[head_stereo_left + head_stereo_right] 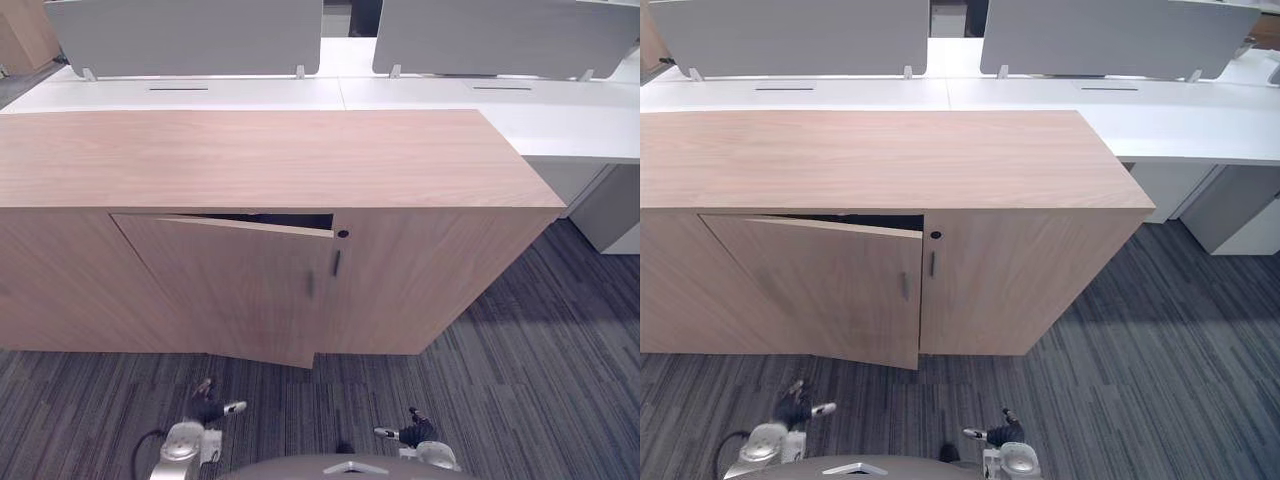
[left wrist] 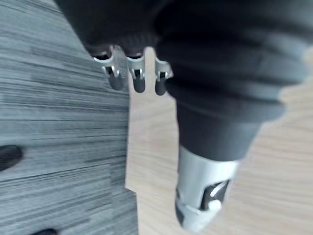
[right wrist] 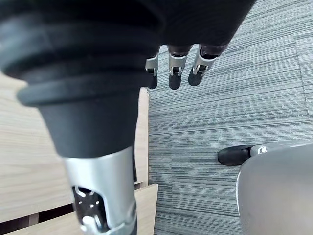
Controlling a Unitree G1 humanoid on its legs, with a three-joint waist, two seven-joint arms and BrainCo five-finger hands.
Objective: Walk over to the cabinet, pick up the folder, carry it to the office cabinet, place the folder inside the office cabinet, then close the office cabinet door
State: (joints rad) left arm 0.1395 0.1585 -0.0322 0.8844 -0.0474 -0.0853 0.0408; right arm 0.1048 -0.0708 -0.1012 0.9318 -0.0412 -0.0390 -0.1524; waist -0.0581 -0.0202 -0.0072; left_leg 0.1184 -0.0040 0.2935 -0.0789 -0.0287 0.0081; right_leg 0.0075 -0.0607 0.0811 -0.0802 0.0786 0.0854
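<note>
A low wooden office cabinet (image 1: 280, 160) stands right in front of me. Its left door (image 1: 235, 290) is ajar, the handle edge swung out toward me, leaving a dark gap (image 1: 275, 219) along the top; what is inside is hidden. The right door (image 1: 420, 280) is closed. My left hand (image 1: 207, 406) hangs low near the carpet, below the ajar door, fingers (image 2: 136, 78) relaxed and holding nothing. My right hand (image 1: 412, 432) hangs low below the closed door, its fingers (image 3: 174, 71) straight and empty.
White desks (image 1: 420, 90) with grey partition screens (image 1: 190, 35) run behind the cabinet. Another white desk (image 1: 585, 135) reaches past the cabinet's right end. Grey striped carpet (image 1: 540, 360) covers the floor in front and to the right.
</note>
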